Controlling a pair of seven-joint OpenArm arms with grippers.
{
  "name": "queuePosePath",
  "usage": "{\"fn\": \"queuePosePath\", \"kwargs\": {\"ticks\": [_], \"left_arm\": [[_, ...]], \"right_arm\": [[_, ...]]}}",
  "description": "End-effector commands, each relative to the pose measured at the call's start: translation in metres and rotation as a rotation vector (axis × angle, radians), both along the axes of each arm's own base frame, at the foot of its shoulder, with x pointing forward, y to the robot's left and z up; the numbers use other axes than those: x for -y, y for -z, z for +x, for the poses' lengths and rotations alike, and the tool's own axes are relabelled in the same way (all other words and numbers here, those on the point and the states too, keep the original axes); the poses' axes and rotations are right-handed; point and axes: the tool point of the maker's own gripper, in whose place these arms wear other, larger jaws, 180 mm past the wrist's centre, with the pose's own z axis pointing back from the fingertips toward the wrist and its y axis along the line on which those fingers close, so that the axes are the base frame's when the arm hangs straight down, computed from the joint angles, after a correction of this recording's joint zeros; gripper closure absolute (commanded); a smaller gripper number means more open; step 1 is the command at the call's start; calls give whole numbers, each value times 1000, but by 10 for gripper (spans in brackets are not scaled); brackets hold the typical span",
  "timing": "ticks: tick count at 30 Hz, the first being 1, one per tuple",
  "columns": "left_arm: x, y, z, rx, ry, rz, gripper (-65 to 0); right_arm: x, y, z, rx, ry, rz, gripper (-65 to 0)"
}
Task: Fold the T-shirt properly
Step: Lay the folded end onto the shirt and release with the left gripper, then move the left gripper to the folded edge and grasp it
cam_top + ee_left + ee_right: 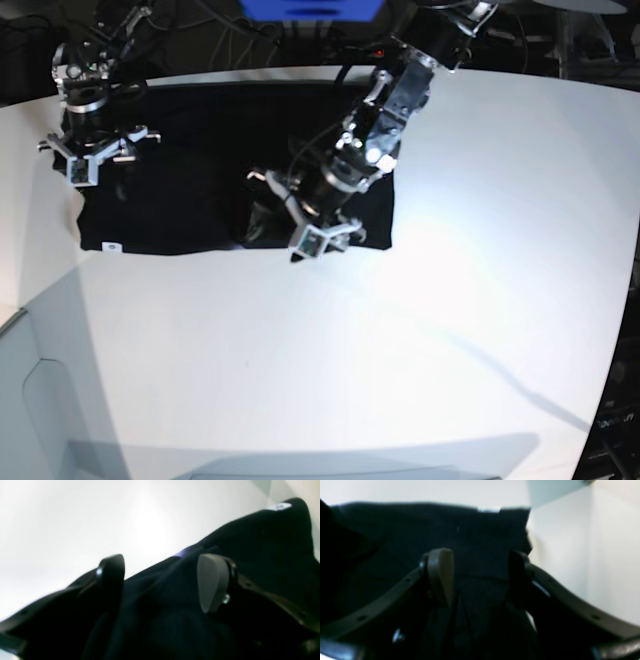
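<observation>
T-shirt [200, 190] spread black, soft, limp and light over tabletop [450, 300], best pinched at hems or corners through doubled cloth; left pincer [318, 232] and right pincer [92, 160] both parted over it, clenching nothing.

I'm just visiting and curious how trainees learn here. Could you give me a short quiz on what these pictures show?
1. True or false: the T-shirt lies on the table.
2. What sits near the shirt's front corner in the base view: A) a white tag, B) a red button, C) a zip?
3. Fill in: in both wrist views the cloth between the jaws of the left gripper and the right gripper is coloured ____.

Key: 1 true; 2 A; 3 black.
</observation>
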Motion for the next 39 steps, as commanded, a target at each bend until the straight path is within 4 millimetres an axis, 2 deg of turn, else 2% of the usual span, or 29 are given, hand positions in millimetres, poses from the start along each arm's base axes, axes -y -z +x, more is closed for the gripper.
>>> {"fn": "queuePosePath", "kwargs": {"ticks": [1, 7, 9, 12, 14, 19, 23, 27, 31, 33, 36, 39], "left_arm": [[12, -8, 7, 20, 7, -29, -438], [40, 14, 10, -35, 64, -1, -438], [47, 19, 10, -47, 77, 5, -438], [46, 25, 9, -64, 75, 13, -438], [46, 24, 10, -60, 73, 10, -438], [44, -7, 17, 18, 70, -24, -438], [39, -38, 16, 91, 66, -61, -438], [16, -67, 21, 157, 13, -88, -438], [-40, -66, 16, 172, -92, -52, -438], [-76, -61, 10, 164, -167, -27, -438], [-127, -48, -2, 125, -289, 8, -438], [-178, -32, -15, 53, -425, -12, -438]], "right_arm": [[-1, -11, 3, 40, -14, -2, -371], [7, -8, 3, 34, 5, -8, -388], [22, -6, 5, 42, 53, -2, -389], [48, 10, 5, 17, 113, 15, -389], [57, 24, 5, -10, 127, 35, -389], [71, 57, -3, -88, 143, 79, -389], [70, 71, -8, -119, 148, 104, -389], [65, 85, -13, -149, 150, 135, -386], [62, 92, -11, -157, 154, 161, -382], [62, 93, -12, -160, 153, 161, -361], [61, 93, -13, -161, 152, 161, -281], [60, 98, -15, -173, 152, 171, -131]]}}
